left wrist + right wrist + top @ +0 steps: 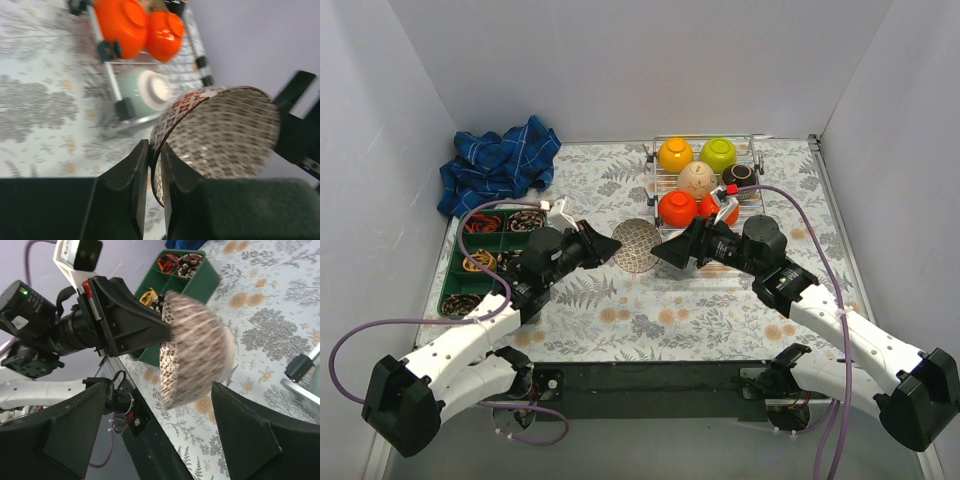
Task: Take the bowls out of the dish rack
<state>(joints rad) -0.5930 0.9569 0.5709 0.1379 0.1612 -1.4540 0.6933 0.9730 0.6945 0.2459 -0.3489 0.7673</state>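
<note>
My left gripper (607, 247) is shut on the rim of the white patterned bowl (638, 245) and holds it on edge above the table; the left wrist view shows the rim pinched between the fingers (156, 150). My right gripper (665, 252) is open, with its fingers on either side of that bowl (195, 355) and not touching it. The dish rack (752, 160) holds orange-yellow (675, 153), lime green (718, 153), speckled beige (697, 178), dark brown (738, 176) and two red-orange bowls (677, 208). A pale blue-green bowl (147, 90) lies on its side at the rack's near end.
A green compartment tray (456, 262) with small items stands at the left. A blue checked cloth (500, 165) lies at the back left. White walls close in three sides. The right arm's cable (800, 200) arcs over the rack's right side.
</note>
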